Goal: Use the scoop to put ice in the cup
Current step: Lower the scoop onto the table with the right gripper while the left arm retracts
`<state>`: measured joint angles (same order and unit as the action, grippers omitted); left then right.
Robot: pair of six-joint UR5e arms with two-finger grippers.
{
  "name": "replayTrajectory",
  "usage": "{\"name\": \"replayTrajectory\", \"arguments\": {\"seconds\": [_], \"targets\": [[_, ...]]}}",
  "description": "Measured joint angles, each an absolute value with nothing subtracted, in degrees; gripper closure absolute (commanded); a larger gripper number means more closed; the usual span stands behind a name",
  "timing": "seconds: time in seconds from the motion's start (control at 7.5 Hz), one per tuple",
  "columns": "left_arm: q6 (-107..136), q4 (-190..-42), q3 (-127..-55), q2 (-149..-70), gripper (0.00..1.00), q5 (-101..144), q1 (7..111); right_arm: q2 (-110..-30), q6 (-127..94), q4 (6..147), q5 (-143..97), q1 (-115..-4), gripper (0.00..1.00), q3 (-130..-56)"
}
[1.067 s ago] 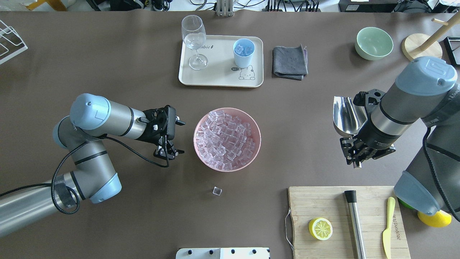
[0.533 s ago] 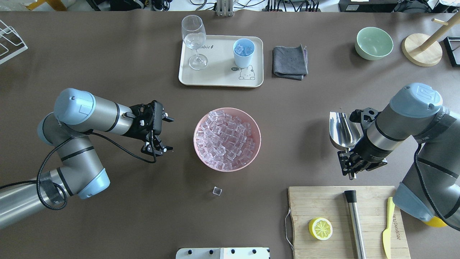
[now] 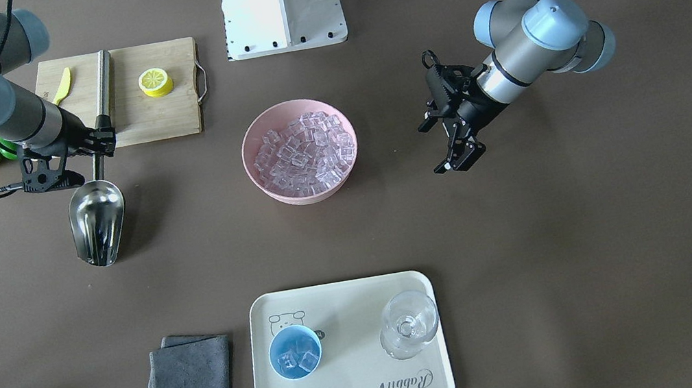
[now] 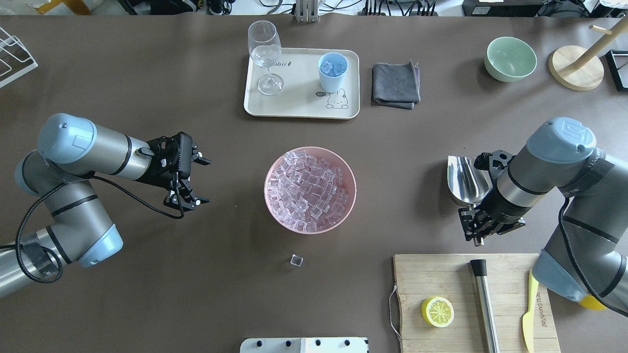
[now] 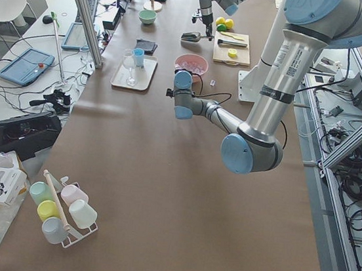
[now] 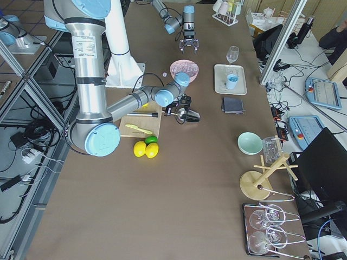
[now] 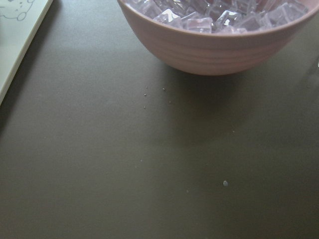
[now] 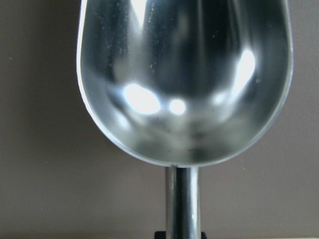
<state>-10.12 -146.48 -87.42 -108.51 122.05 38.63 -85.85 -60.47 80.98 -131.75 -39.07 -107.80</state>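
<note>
The ice [image 4: 310, 189] fills a pink bowl [image 4: 271, 201] at the table's middle, also visible in the front view as ice [image 3: 301, 149]. One loose cube [image 4: 296, 260] lies on the table nearer the robot. The light-blue cup [image 4: 333, 72] [image 3: 295, 352] stands on a cream tray and holds a few cubes. My right gripper [image 4: 478, 228] [image 3: 97, 146] is shut on the thin handle of the steel scoop [image 4: 463, 180] [image 3: 96, 216]. The scoop [image 8: 184, 79] is empty and low over the table, right of the bowl. My left gripper [image 4: 205, 180] [image 3: 439, 148] is open and empty, left of the bowl.
The cream tray [image 4: 294, 105] also carries a stemmed glass [image 4: 265, 54]. A grey cloth [image 4: 395, 84] lies beside it, with a green bowl [image 4: 510, 59] and a wooden stand [image 4: 575, 66] further right. A cutting board [image 4: 441, 274] bears a lemon half [image 4: 437, 311], a steel cylinder [image 4: 484, 304] and a yellow knife [image 4: 529, 314].
My left arm has drawn back to the left, away from the bowl. My right arm has brought the scoop nearer the robot and lower.
</note>
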Motion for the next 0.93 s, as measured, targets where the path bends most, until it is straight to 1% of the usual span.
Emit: {"name": "replayTrajectory", "arguments": {"seconds": [0.13, 0.4, 0.53, 0.67, 0.8, 0.93], "targets": [[-10.1, -145.5, -88.7, -107.1, 0.02, 122.1, 39.6, -85.8, -60.5, 81.0, -131.7, -39.0, 1.00, -107.7], [-10.2, -139.0, -92.9, -104.5, 0.02, 122.7, 42.3, -85.7, -60.4, 80.9, -131.7, -38.9, 1.00, -107.6], [-10.2, -134.6, -95.4, -103.2, 0.02, 123.0, 43.8, -85.7, -60.4, 80.9, -131.7, -38.8, 0.96, -107.6], [-10.2, -129.3, -98.3, -101.6, 0.02, 123.1, 45.6, -85.7, -60.2, 80.9, -131.8, -38.7, 0.26, -107.6], [-10.2, -124.0, -101.3, -99.6, 0.02, 123.1, 47.5, -85.5, -59.9, 80.9, -131.8, -38.7, 0.01, -107.4], [-10.2, -119.4, -103.8, -97.6, 0.02, 123.7, 49.9, -85.1, -59.7, 81.0, -131.9, -38.7, 0.00, -107.3]]}}
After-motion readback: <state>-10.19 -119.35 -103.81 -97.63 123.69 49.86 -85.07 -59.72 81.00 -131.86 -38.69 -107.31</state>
